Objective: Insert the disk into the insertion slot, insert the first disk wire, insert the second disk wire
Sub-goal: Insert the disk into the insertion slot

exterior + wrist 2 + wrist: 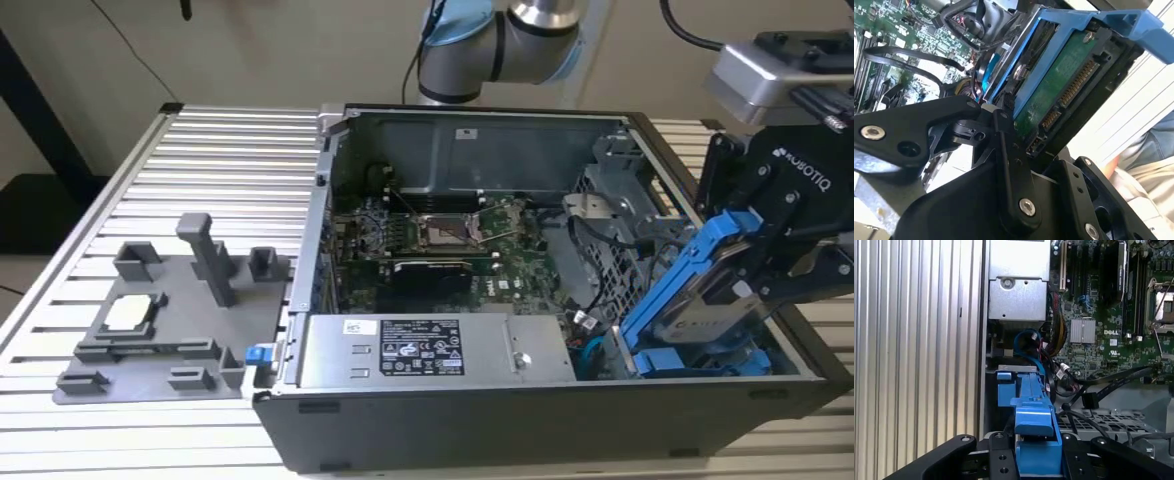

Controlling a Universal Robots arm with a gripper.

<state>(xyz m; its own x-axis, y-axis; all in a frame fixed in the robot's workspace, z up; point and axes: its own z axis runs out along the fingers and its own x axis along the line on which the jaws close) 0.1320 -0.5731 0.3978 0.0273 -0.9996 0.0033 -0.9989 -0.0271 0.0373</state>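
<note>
- Pinching the disk (717, 300) by its blue carrier frame (1033, 412), the gripper's (763, 265) fingers (1000, 460) are pressed against both of its sides.
- The disk is held tilted, lower end down, at the computer case's (534, 425) corner on the exterior view's right, presumably for lining up with the grey drive cage (625, 195).
- Whether the insertion slot has been entered cannot be told.
- Loose black cables (597, 218) and a blue cable (1026, 340) are seen between the power supply box (414, 350) and the cage, where snagging is judged possible.

Tilted disk (703, 298) between jaws over computer case (534, 430)
</note>
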